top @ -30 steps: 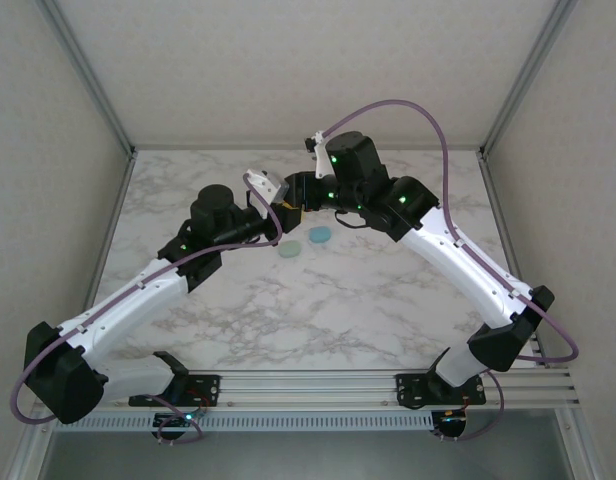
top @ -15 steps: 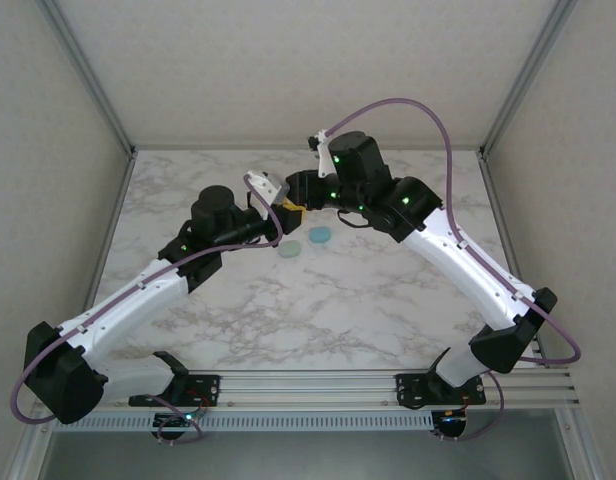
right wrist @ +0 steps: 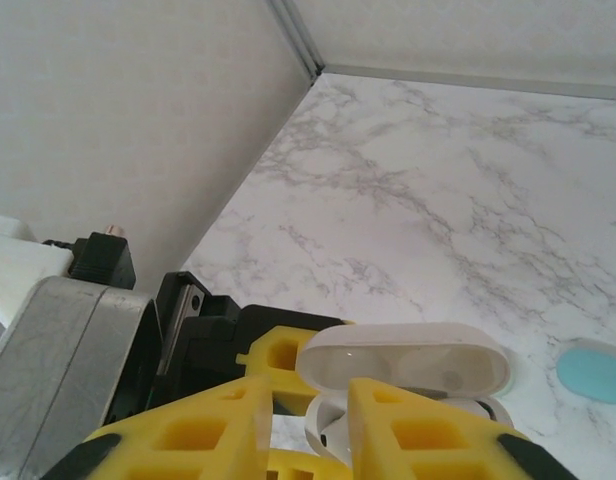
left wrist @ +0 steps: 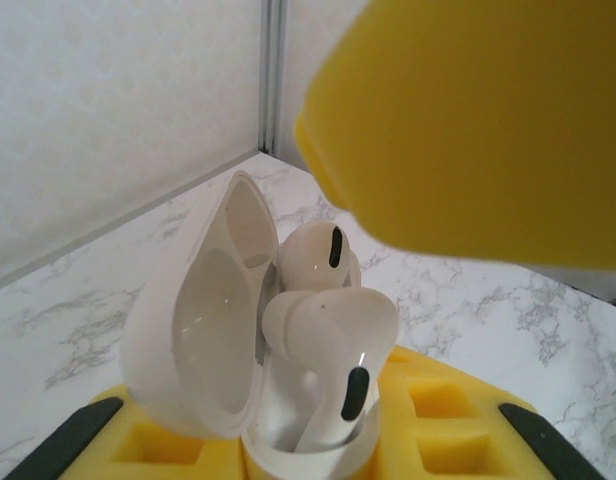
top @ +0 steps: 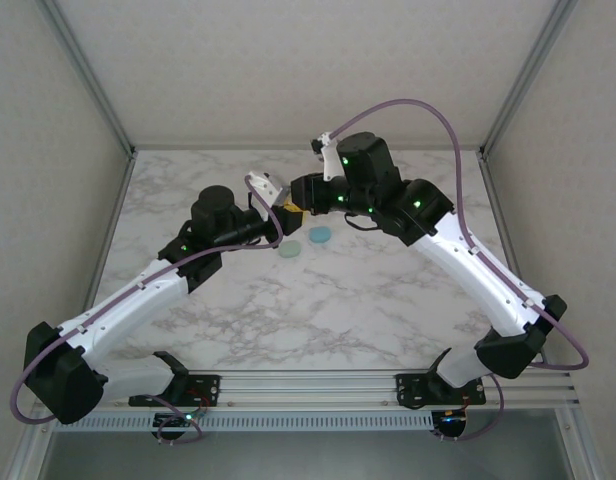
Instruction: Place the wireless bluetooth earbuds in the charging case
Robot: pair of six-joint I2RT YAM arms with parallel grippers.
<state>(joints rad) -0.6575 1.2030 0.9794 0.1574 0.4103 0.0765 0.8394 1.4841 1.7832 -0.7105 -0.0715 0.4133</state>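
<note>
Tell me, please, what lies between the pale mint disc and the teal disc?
Bare marble tabletop separates the pale mint disc and the teal disc, in the top view.

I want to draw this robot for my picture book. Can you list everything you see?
case: 1, white, lid open, between the left gripper's fingers
earbuds: 2, white, in the open case, one behind the other
discs: 2, mint and teal, flat on the table by the grippers
table: 1, white-grey marble, under everything
walls: 3, pale, around the table
cables: 2, purple, one looping along each arm
arms: 2, white and black, bases at the near edge
left gripper: 1, yellow fingers, shut on the case
right gripper: 1, yellow fingers, right over the case
</note>
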